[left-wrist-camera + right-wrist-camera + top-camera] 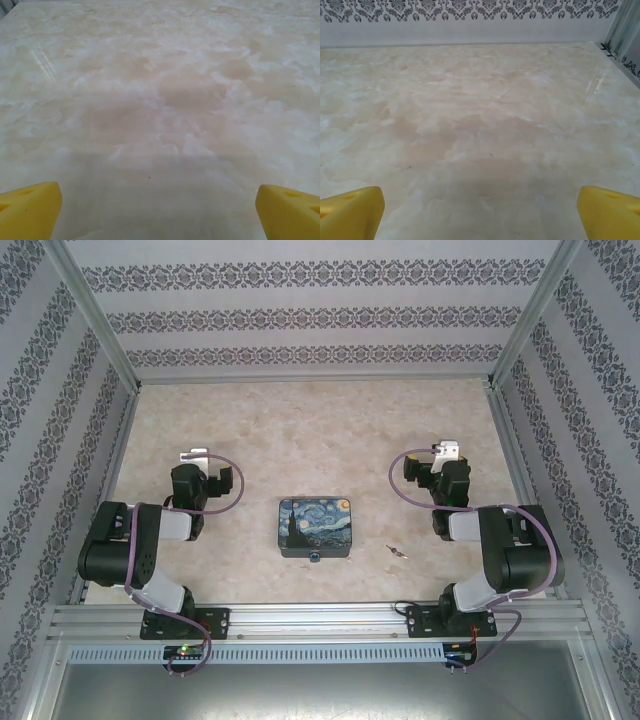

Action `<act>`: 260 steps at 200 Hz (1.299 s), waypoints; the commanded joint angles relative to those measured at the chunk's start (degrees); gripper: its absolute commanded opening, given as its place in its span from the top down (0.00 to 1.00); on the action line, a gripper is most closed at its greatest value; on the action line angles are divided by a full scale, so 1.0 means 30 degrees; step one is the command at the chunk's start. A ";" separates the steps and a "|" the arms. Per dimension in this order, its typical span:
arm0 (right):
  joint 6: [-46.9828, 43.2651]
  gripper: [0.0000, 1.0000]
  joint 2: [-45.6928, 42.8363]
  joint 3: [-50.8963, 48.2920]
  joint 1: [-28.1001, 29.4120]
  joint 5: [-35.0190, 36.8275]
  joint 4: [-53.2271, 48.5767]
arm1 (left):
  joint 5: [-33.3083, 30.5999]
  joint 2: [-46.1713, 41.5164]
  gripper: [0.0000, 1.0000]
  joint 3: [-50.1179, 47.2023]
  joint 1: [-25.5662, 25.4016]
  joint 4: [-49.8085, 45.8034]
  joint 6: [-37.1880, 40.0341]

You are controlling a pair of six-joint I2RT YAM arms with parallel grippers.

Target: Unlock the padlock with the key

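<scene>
The padlock (pixel 314 557) is a tiny bluish-grey lock at the middle of the near edge of the blue-and-yellow Starry Night case (pixel 315 525). The key (pixel 397 551), a thin brassy sliver, lies flat on the table just right of the case. My left gripper (pixel 193 454) is far to the left of the case and points toward the back wall. Its yellow fingertips (pixel 30 210) stand wide apart over bare table. My right gripper (pixel 447 449) is behind and to the right of the key. It is open too, and its yellow fingertips (pixel 610 210) hold nothing.
The marble-patterned table (pixel 320 430) is enclosed by patterned walls and metal posts (pixel 95 315) at the corners. An aluminium rail (pixel 320 620) with both arm bases runs along the near edge. Open room lies behind the case and between the arms.
</scene>
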 commanded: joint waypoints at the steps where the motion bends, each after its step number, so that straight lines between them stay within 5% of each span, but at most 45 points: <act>1: -0.0335 0.02 -0.0067 0.0060 -0.0206 -0.0491 0.0445 | -0.0197 -0.0178 0.00 0.0095 0.0120 0.0861 0.0016; 240: 0.0028 0.02 -0.0109 0.0057 -0.0652 -0.1336 0.0487 | 0.0124 -0.0189 0.00 0.0204 0.0165 0.0749 0.0067; 260: 0.0447 0.02 -0.1652 0.0482 -0.0608 0.0108 -0.1369 | 0.0456 -0.1464 0.00 0.1367 0.0121 -0.2398 0.0251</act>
